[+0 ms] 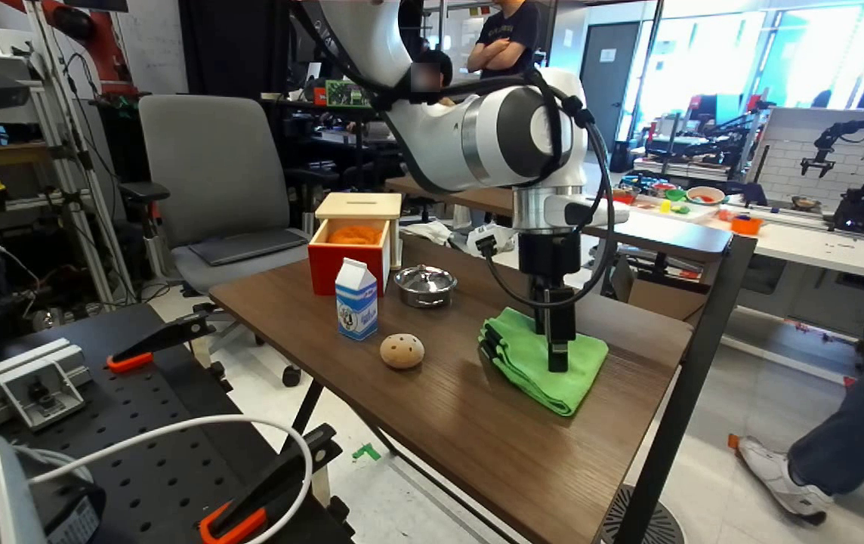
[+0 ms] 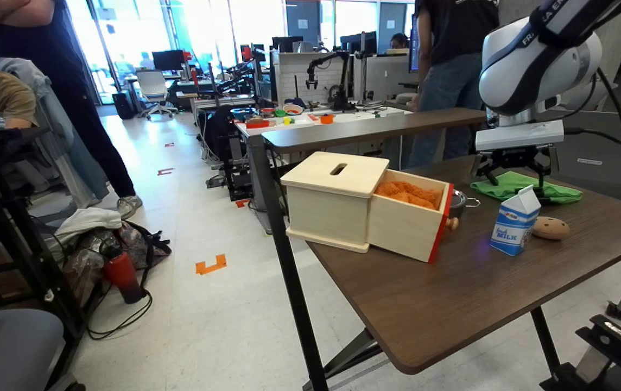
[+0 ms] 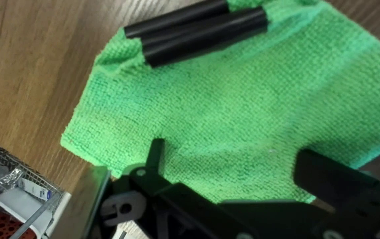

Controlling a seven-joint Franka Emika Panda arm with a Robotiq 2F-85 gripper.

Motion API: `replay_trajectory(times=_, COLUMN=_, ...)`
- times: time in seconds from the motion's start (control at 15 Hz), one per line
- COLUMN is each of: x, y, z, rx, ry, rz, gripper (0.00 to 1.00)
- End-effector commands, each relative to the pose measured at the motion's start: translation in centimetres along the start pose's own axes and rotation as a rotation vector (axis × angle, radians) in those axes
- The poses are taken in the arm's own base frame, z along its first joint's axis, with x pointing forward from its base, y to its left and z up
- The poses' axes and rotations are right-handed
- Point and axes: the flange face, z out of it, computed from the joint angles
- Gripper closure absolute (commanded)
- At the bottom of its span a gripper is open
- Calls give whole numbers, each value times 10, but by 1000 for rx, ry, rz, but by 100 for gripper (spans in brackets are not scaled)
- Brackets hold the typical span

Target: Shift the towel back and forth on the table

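The green towel [image 1: 526,359] lies on the counter [image 1: 470,423], right of the milk carton [image 1: 356,298] in an exterior view. Over it, the jaws stand wide apart, gripping nothing. No completed shift shows; the back-and-forth probably remains.

In an exterior view, right of centre, the blue-and-white gable-topped carton [image 2: 514,224] read "fresh MILK". At the upper right of that frame, the white-and-black jointed robot arm [image 2: 539,68] bore partly covered lettering, showing "FR" and "KA".

Table [image 1: 447,393] in both exterior views — wrist view downward
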Motion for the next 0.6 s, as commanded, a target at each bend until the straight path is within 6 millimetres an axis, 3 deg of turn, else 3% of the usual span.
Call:
replay_trajectory(times=0.0, x=16, y=-15, z=-10, rx=16, ry=-18, rz=42, gripper=0)
replay_trajectory(times=0.27, x=15, y=-9, z=-8, rx=25, ry=-15, rz=17, gripper=0)
replay_trajectory(times=0.53, x=6, y=13, z=6, rx=30, ry=-25, rz=-29, gripper=0)
